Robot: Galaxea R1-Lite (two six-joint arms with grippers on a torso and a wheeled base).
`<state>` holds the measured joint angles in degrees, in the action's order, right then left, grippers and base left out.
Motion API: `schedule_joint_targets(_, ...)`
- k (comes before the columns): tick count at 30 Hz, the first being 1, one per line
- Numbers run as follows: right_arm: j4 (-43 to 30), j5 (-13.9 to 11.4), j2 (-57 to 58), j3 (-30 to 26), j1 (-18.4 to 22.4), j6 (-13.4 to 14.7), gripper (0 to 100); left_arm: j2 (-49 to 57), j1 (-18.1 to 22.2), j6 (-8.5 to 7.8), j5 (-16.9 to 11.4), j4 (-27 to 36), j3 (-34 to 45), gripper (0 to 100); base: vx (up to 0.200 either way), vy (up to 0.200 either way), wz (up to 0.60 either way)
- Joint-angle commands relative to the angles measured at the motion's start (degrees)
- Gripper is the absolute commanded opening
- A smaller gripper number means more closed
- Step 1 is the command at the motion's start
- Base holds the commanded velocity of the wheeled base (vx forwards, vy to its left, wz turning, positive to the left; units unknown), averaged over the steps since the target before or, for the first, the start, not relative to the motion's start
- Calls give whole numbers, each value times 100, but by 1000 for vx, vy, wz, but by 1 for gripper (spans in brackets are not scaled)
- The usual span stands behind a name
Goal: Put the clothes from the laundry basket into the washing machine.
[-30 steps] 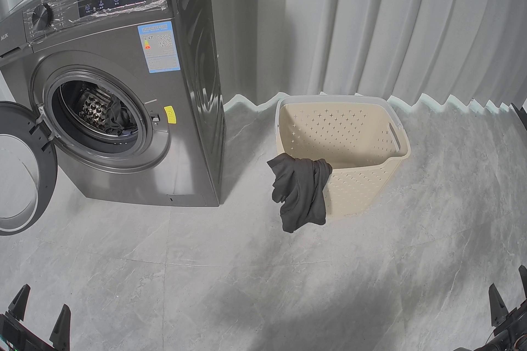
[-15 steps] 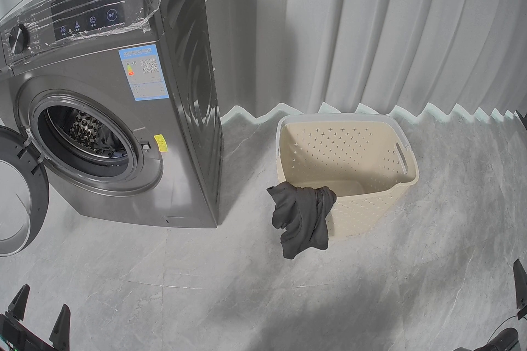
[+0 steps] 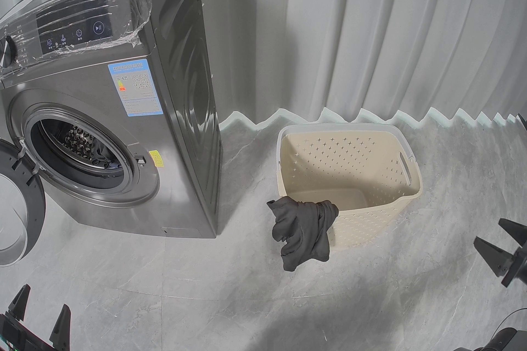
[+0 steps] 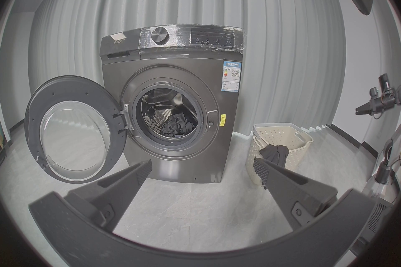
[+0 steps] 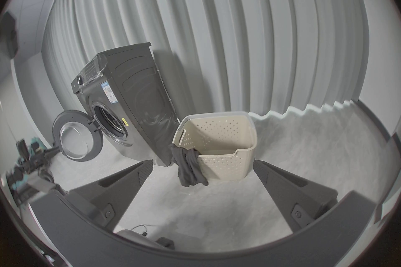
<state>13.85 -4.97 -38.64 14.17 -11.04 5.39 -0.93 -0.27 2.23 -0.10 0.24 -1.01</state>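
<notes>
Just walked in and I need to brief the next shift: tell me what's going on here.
A two-armed robot is loading laundry. The washing machine stands with its door swung open and dark clothes lying in the drum. Beside it, the laundry basket has one dark garment draped over its near rim, hanging outside. The left gripper and right gripper are raised and apart from everything, jaws open and holding nothing.

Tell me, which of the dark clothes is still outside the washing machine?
The dark garment draped over the near corner of the laundry basket, hanging down its outside. The other dark clothes already lie inside the open washing machine.
</notes>
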Motion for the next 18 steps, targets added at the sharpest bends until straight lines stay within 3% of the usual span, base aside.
schedule_joint_targets(1,1111,-74,-2165,157,-407,771,100,84,0,5,1,2,84,100,0,0,0)
schedule_joint_targets(4,1463,-39,-2525,139,-530,955,100,84,0,5,1,2,84,100,0,0,0)
schedule_joint_targets(11,1595,84,-3316,209,-645,982,100,84,0,5,1,2,84,100,0,0,0)
schedule_joint_targets(18,2254,242,-4169,218,-838,973,100,84,0,-12,-8,2,84,100,0,0,0)
